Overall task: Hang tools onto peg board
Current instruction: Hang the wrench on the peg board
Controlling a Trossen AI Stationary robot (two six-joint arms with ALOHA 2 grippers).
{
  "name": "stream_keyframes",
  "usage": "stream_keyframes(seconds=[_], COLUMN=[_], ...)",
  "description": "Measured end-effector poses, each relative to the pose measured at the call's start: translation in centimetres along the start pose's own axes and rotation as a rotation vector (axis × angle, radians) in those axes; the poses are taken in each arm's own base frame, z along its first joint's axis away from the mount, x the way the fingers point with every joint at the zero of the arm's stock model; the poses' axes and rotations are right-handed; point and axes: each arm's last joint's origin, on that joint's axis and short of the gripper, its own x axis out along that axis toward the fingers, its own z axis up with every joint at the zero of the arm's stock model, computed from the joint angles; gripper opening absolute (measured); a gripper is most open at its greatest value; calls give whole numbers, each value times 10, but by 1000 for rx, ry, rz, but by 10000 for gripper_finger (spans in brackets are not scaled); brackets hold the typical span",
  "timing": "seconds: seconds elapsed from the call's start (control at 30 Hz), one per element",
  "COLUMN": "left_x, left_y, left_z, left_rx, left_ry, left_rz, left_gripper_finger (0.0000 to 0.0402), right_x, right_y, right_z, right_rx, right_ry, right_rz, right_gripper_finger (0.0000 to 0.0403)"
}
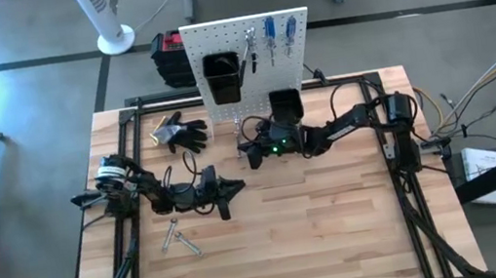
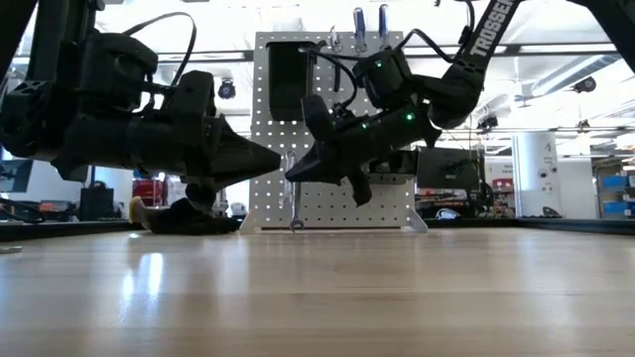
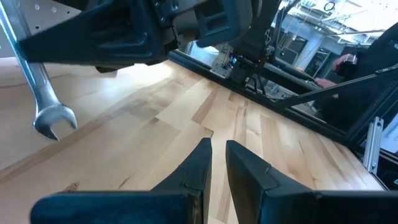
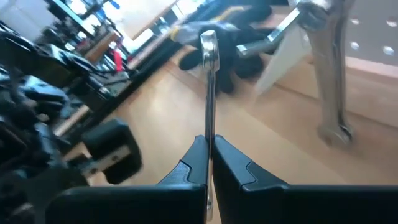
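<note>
Here, much is half-hidden. In the overhead view the right end effector point(image 1: 252, 151) lies just in front of the peg board point(image 1: 246, 60), and the slim wrench point(image 4: 209, 93) clamped between its closed fingers is too thin to pick out from above; the right wrist view shows it plainly, standing up from between the fingers with its lower part cut off at the picture's edge. A second wrench point(image 2: 295, 203) hangs at the foot of the peg board, its open jaw downward near the tabletop point(image 1: 341, 233); its upper end is hidden behind the right arm in the low view. The left end effector point(image 1: 226, 190) hovers over the tabletop, well apart from the board, fingers nearly together with a narrow gap and nothing between them. Two blue-handled screwdrivers point(image 1: 280, 34) hang at the board's top right beside dark-handled pliers point(image 1: 252, 48), small and hard to read from above. One black bin point(image 1: 223, 77) shows on the board; the other point(image 1: 284, 106) is partly covered by the right arm. Black gloves point(image 1: 183, 132) lie left of the board. Two loose silver tools point(image 1: 179, 238) rest on the tabletop near the left arm, their type unclear. Along the right arm, the white letters "TROSSE" point(image 2: 491, 28) can be read, the rest cut off.
</note>
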Motion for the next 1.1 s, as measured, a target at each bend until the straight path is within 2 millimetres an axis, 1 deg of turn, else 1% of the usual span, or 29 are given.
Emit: stream_keyframes(seconds=[0.17, 0.4, 0.6, 0.87, 0.97, 1.1], left_x=[0, 0, 0, 0, 0, -1], left_y=[0, 0, 0, -1, -3, -5], left_z=[0, 0, 0, 2, 4, 9], left_rx=[0, 0, 0, -22, -33, -42], left_ry=[0, 0, 0, -6, -15, -35], left_rz=[0, 0, 0, -5, -13, -23], left_gripper_finger=[39, 39, 39, 39, 39, 39], right_x=[1, 0, 0, 0, 0, 0], right_y=[-6, -7, -16, -17, -18, -19], right_z=[1, 1, 2, 3, 2, 2], right_rx=[1, 1, 44, 48, 49, 78], right_ry=[18, 3, 10, -3, -3, -4], right_rz=[-40, -59, -127, -155, -159, -170], right_gripper_finger=[0, 0, 0, 0, 11, 43])
